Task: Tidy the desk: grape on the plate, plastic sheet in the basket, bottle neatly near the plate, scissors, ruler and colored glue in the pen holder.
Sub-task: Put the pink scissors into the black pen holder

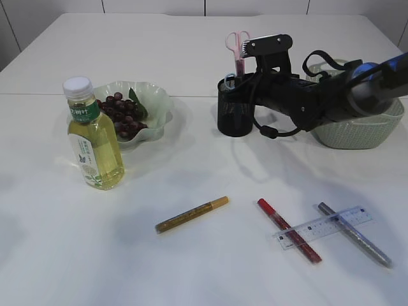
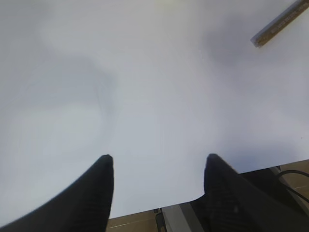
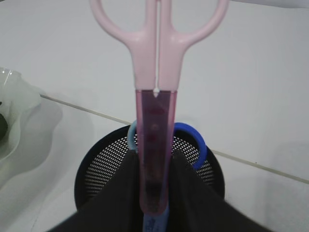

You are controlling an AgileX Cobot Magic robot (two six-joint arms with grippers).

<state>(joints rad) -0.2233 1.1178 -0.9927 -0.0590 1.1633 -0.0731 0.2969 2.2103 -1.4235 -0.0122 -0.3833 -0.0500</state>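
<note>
Exterior view, bottle: clear plastic, upright, just beside the wavy plate of grapes.
Yellow glue: slim, lay slantwise on the table.
Red glue: under the clear ruler; grey glue crossed it.
Left gripper: released, jaws apart, empty.
Right gripper: grasping the scissors, pink handles up, sheathed tip down in the mesh holder.
Basket: woven, partly hidden by the arm.

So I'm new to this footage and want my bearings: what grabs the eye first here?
The right tool, shut on pink scissors, holds them upright over the black mesh pen holder at the back. On the left, grapes lie in a wavy green plate behind a bottle. Up front lie three glue pens and a clear ruler.
</note>
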